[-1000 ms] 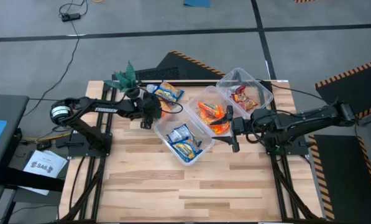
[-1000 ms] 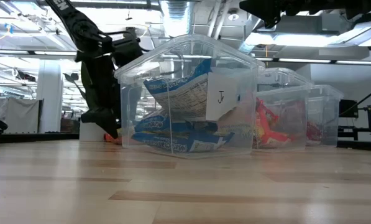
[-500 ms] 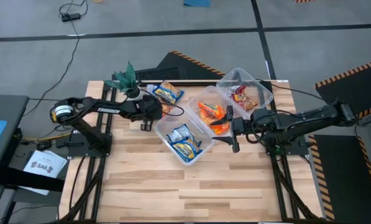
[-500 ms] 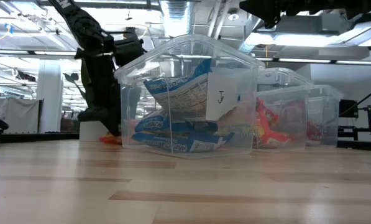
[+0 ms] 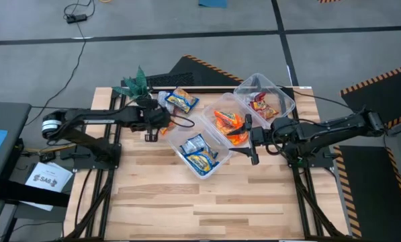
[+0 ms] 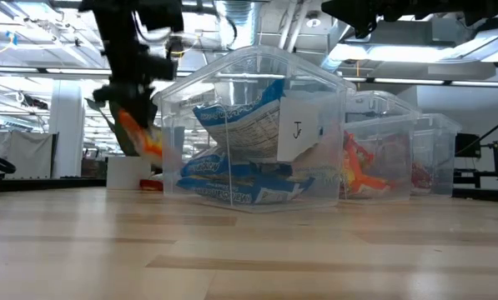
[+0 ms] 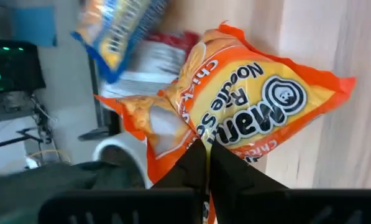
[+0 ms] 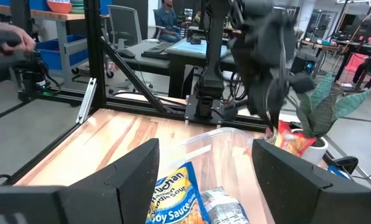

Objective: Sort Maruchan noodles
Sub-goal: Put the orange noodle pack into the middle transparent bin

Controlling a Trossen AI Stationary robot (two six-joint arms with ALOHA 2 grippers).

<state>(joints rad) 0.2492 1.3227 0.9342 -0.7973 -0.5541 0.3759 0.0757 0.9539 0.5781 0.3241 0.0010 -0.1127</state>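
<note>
An orange noodle packet (image 7: 247,118) hangs clear of the table (image 5: 207,202), pinched across its body in the left gripper (image 7: 207,155), whose fingers are pressed together on it just beside the tub (image 5: 199,153) of blue packets. The right gripper (image 5: 250,138) waits with its fingers spread over the middle tub (image 5: 228,121), which holds orange packets. With only a fold of its body gripped, the packet could slip out or swing on the way over, and the waiting right arm sits close to the likely drop spot, so the two could bump.
</note>
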